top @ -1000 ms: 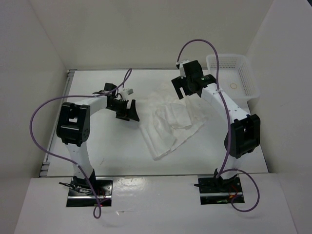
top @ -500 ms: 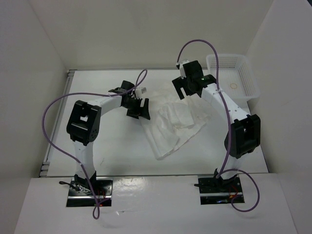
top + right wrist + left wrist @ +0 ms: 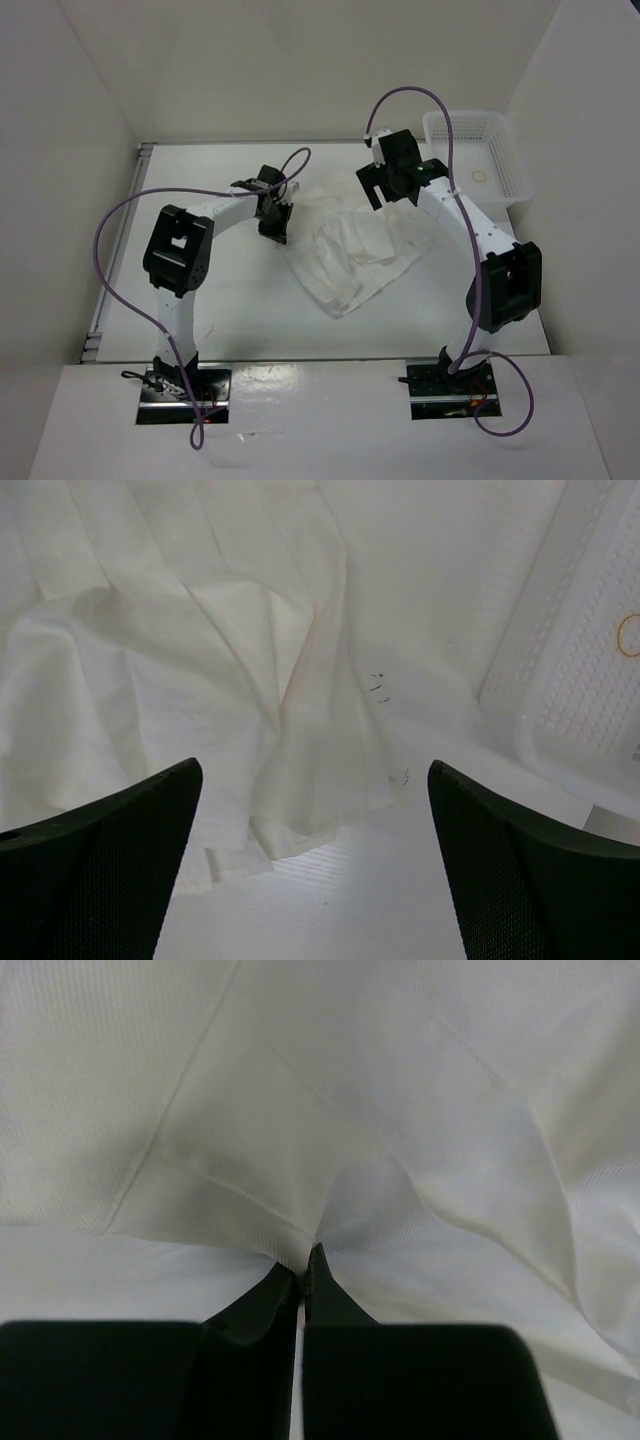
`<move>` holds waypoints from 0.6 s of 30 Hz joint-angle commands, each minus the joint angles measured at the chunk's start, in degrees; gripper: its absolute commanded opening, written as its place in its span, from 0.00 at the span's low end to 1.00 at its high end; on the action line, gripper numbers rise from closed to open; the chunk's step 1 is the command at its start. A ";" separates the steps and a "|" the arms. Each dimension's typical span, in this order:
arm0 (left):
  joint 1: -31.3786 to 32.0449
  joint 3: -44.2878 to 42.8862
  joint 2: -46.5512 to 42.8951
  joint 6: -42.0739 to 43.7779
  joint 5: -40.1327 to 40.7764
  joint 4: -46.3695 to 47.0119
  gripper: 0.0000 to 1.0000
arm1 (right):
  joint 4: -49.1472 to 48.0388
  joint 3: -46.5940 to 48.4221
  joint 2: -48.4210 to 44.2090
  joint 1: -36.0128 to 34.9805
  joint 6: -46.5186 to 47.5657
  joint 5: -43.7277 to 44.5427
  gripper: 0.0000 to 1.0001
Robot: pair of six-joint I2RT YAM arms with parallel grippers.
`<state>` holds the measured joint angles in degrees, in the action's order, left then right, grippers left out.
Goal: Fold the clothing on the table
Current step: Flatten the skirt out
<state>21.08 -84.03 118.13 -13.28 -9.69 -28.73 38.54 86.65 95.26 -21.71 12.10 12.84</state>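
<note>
Status: skirt [image 3: 355, 260] lay crumpled near the middle of the counter [image 3: 200, 190], its loose end trailing toward 7 o'clock. Left jaws were clenched on a thin pinch at its 10 o'clock edge, and the wrist view showed fabric puckered right at the tips. Right jaws stood released and wide, hovering over the 1 o'clock edge and grasping nothing. The basket [image 3: 512, 165] sat near them at 2 o'clock.

Risks, judged:
- The pinch looked shallow, so a lift could let it slip out.
- Maybe only one layer was caught, so the rest would drag and bunch.
- A one-sided pull would twist the cloth.
- A right-side sweep might knock the basket.
</note>
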 commanded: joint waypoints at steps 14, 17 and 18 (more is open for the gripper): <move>-6.05 -15.10 0.63 19.87 27.45 -8.27 0.59 | -1.02 1.06 -1.75 0.01 -0.41 -5.45 0.97; -7.62 -20.36 -2.54 17.68 22.45 -10.81 0.86 | -1.02 1.06 -2.27 0.01 -0.41 -5.46 0.97; -8.68 -21.08 -5.16 15.93 20.96 -12.30 1.00 | -1.02 1.06 -2.97 0.01 -0.41 -5.46 0.97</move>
<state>14.13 -99.57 120.99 4.40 13.50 -39.83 38.52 86.65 95.26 -21.71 12.05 8.34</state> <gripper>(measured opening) 0.910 0.973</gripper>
